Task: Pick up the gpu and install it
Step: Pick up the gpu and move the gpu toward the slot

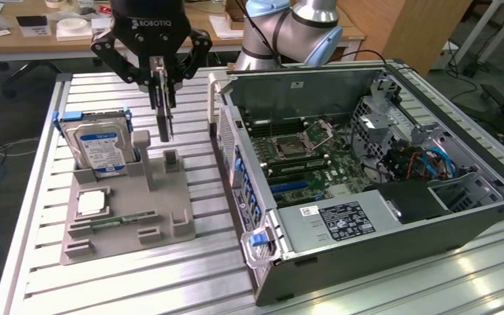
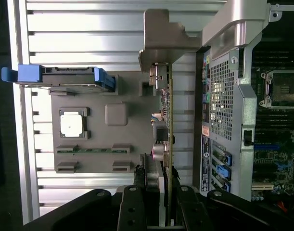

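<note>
Exterior view: the end effector (image 1: 163,88) pinches the gpu (image 1: 165,125) by its top edge, card hanging upright above the grey fixture (image 1: 125,197), left of the open case (image 1: 392,256) (the exterior view's left). Thin grip, so it could twist and clip the case wall.

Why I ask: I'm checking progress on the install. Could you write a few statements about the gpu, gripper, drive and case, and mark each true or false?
1. The gripper is shut on the gpu. True.
2. The gpu sits in a slot inside the case. False: it hangs edge-on from the gripper, outside the case, over the fixture.
3. The hard drive stands upright in the fixture. True.
4. The case is closed. False: its side is open and the motherboard shows.
</note>
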Robot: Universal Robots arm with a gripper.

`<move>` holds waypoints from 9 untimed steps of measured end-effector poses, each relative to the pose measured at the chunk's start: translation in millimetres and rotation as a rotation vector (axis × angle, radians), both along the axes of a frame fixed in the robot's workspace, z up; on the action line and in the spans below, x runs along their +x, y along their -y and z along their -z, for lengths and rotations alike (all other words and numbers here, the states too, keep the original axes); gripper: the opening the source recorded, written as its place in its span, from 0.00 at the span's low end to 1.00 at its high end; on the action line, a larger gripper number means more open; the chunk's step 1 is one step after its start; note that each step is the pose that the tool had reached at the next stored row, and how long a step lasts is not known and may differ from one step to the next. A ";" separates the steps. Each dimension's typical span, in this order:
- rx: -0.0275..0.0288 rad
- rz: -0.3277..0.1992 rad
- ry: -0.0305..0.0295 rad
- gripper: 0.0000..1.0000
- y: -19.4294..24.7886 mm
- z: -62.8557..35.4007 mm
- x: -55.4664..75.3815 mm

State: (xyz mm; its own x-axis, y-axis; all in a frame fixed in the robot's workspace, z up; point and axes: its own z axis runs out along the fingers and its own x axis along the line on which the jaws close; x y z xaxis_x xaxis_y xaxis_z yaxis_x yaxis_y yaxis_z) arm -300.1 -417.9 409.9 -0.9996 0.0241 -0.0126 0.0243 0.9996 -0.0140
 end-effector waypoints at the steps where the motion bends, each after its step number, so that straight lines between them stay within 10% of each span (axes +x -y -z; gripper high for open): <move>1: -0.0001 0.000 -0.0002 0.28 0.1 -0.1 0.7; 9: 0.0000 0.000 -0.0001 0.28 0.0 0.0 15.5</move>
State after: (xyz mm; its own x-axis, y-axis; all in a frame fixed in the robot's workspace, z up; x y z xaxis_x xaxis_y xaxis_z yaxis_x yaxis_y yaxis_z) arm -284.6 -417.9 409.9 -0.9996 0.0241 -0.0125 0.0243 0.9996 -0.0140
